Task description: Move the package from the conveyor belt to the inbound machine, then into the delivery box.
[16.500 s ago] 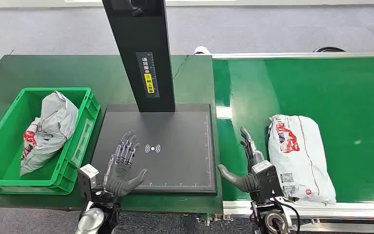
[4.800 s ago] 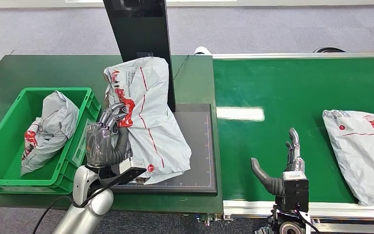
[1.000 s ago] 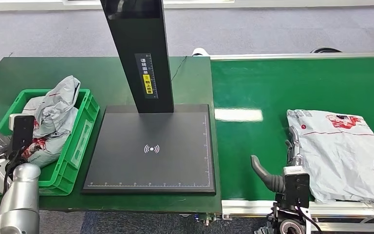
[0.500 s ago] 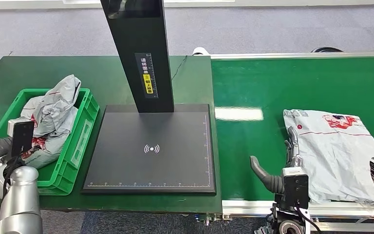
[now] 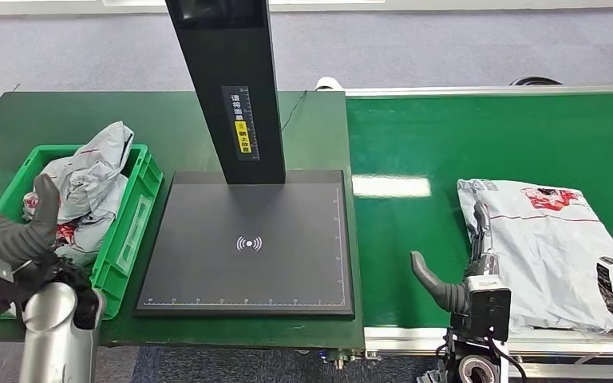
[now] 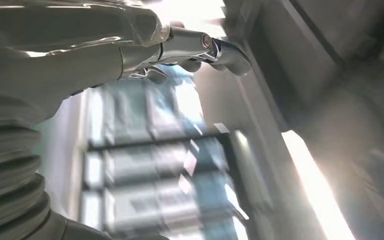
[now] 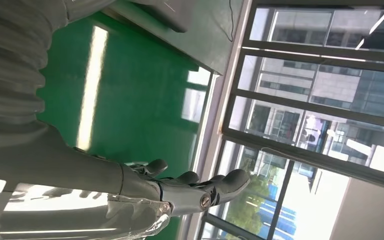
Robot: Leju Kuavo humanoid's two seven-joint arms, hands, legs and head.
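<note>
The crinkled grey plastic-film package with red print point(image 5: 555, 251) looks thin and slightly glossy on the smooth green conveyor belt point(image 5: 447, 144), which carries a bright sheen. The flat black scanner plate point(image 5: 247, 243) is matt. The green moulded plastic crate point(image 5: 132, 223) has ribbed walls. The dark green desk point(image 5: 88, 116) looks dull. The left hand point(image 5: 12, 235) is matt grey.

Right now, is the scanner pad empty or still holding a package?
Empty. The black inbound machine pad shows bare surface; grey packages lie in the green bin and on the conveyor belt.
</note>
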